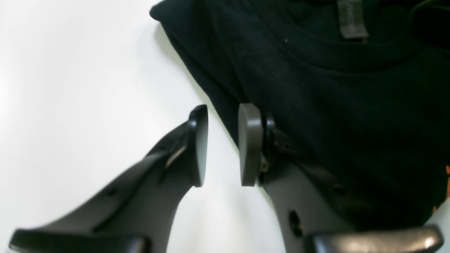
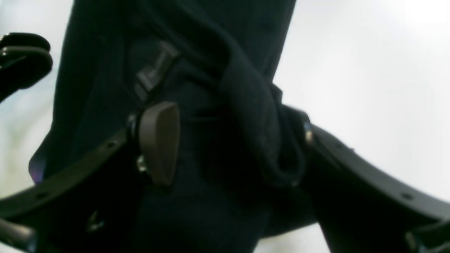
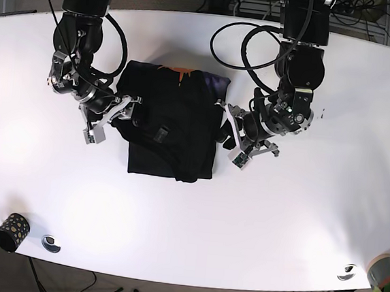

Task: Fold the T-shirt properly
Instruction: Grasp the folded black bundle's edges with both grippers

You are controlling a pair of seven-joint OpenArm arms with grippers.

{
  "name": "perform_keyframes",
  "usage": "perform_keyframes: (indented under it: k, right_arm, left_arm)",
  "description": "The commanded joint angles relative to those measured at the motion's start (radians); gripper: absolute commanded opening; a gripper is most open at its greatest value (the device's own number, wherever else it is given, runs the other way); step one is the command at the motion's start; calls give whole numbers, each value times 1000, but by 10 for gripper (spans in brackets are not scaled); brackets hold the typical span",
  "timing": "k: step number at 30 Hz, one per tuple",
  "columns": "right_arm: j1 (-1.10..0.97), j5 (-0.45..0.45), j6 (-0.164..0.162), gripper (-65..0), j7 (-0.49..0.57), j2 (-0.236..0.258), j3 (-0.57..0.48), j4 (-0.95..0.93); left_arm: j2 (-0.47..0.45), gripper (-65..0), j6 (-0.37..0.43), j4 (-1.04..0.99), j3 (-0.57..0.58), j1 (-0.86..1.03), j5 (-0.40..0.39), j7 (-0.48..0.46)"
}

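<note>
Left claw narrowly parted, gripping nothing, one finger over bare white worktop, the other against the edge of the black T-shirt. Right claw spread wide around a bunched fold of the same cloth, one pad showing, the other hidden behind fabric; cannot tell whether truly gripped. From the base view, shirt lying partly folded mid-worktop between both arms, grey neck label showing near the collar.
</note>
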Motion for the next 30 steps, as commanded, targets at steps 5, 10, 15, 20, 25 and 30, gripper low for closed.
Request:
perform_keyframes:
  k: [5,10,15,20,25,30]
  right_arm:
    - [24,27,4,-335,33,25,6,59]
    - [24,22,2,-629,32,26,0,89]
    - [25,21,4,-650,32,26,0,70]
    - [39,22,4,-650,32,26,0,65]
    - [76,27,4,-650,32,25,-1,87]
    - [123,27,4,-650,29,25,-1,124]
  left_arm:
    - [3,-506,-2,18,-1,-6,-13,-23]
    - [1,-506,-4,18,-1,-6,-12,-23]
    - [1,-506,-4,16,-1,-6,-12,-23]
    - [1,-506,-4,16,2,-6,-12,-23]
    - [3,-506,-4,16,2,-7,-12,-23]
    - [4,-506,-4,16,2,-6,-13,-23]
